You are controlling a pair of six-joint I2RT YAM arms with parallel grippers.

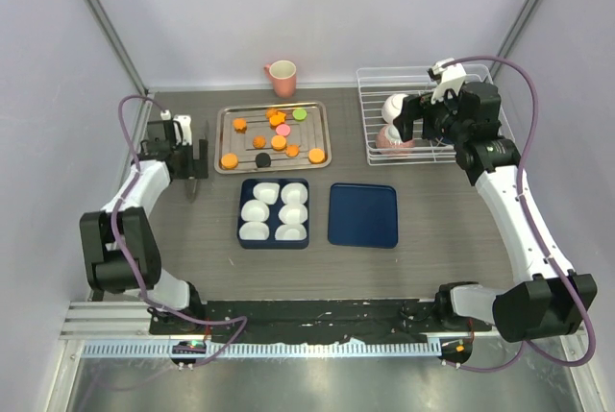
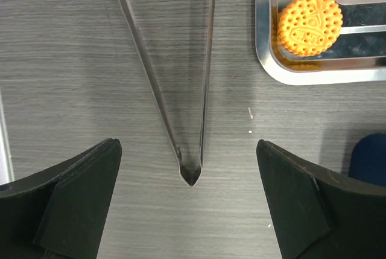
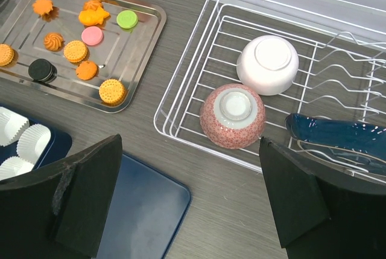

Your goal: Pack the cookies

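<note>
The cookies lie scattered on a steel tray, upper middle of the top view, on a dark wood-grain table between pale grey walls. Below it sit a blue box of white cups and a blue lid. A mug stands above, and a wire rack is at upper right. The left gripper gapes over tongs left of the tray. The right gripper, also spread and empty, hovers over the rack.

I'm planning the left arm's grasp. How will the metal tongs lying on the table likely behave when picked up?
The tongs look like thin polished strips joined at one end, so probably light, springy when squeezed, and slippery. Showing no round parts, they should slide, not roll, if pushed.
</note>
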